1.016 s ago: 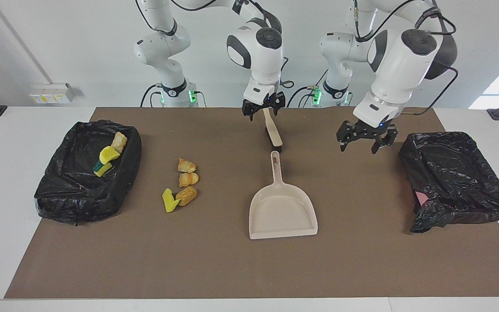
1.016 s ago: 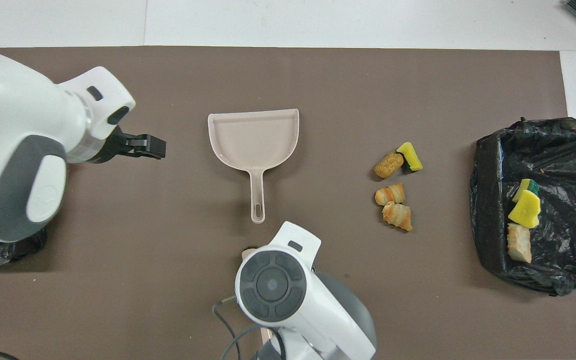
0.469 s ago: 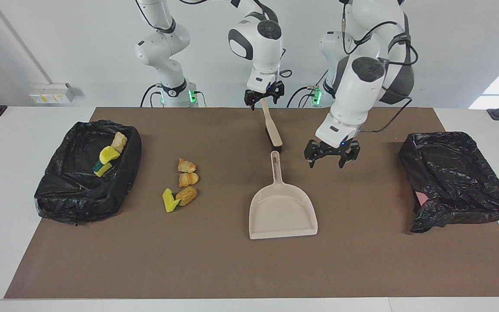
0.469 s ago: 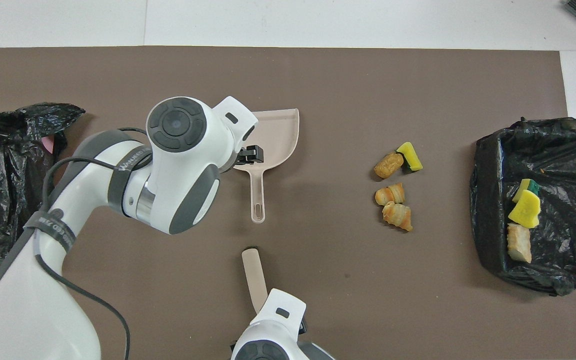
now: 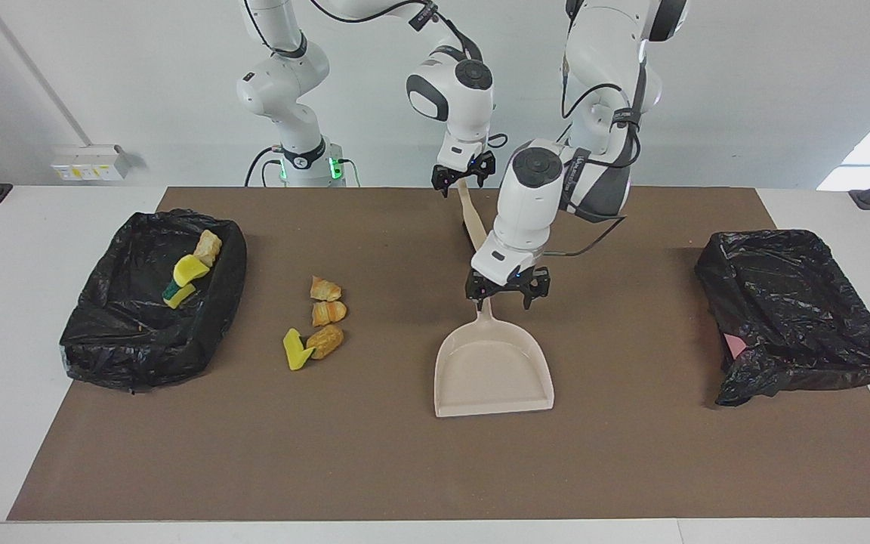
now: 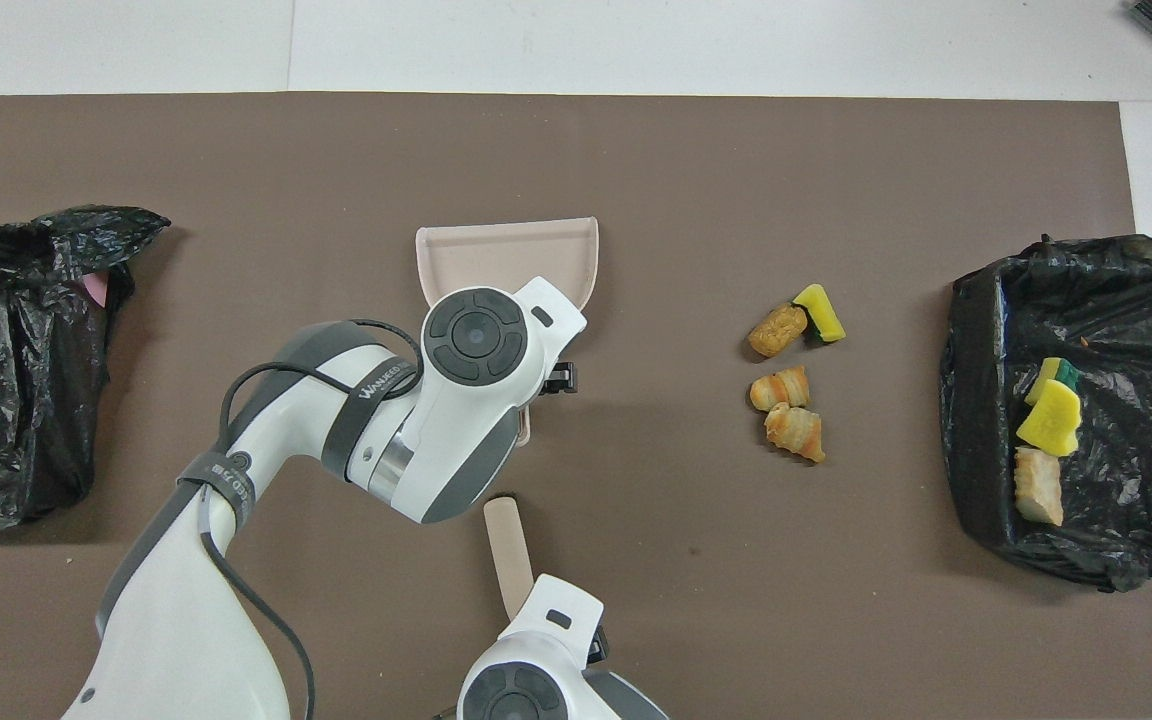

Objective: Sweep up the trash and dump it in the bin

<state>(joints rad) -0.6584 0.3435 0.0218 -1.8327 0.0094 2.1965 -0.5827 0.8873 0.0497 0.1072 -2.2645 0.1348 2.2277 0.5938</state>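
Three bread lumps [image 5: 327, 311] [image 6: 782, 387] and a yellow sponge scrap [image 5: 295, 350] [image 6: 820, 313] lie loose on the brown mat. Three more trash pieces [image 5: 191, 270] [image 6: 1049, 418] lie in the black-lined bin [image 5: 133, 340] [image 6: 1136, 330] at the right arm's end. The beige dustpan [image 5: 492, 370] [image 6: 506, 255] lies mid-mat, handle toward the robots. My left gripper [image 5: 501, 297] is open, low over that handle. The brush [image 5: 471, 219] [image 6: 501, 545] lies nearer to the robots. My right gripper [image 5: 464, 177] is at its handle's end.
A second black-lined bin [image 5: 790, 302] [image 6: 6, 350] stands at the left arm's end of the mat, with something pink showing at its rim. The left arm's hand hides most of the dustpan's handle from above.
My left gripper has swung from beside the bin at the left arm's end to over the dustpan's handle and come down. The right hand has drawn back a little. Brush, dustpan and trash have not moved.
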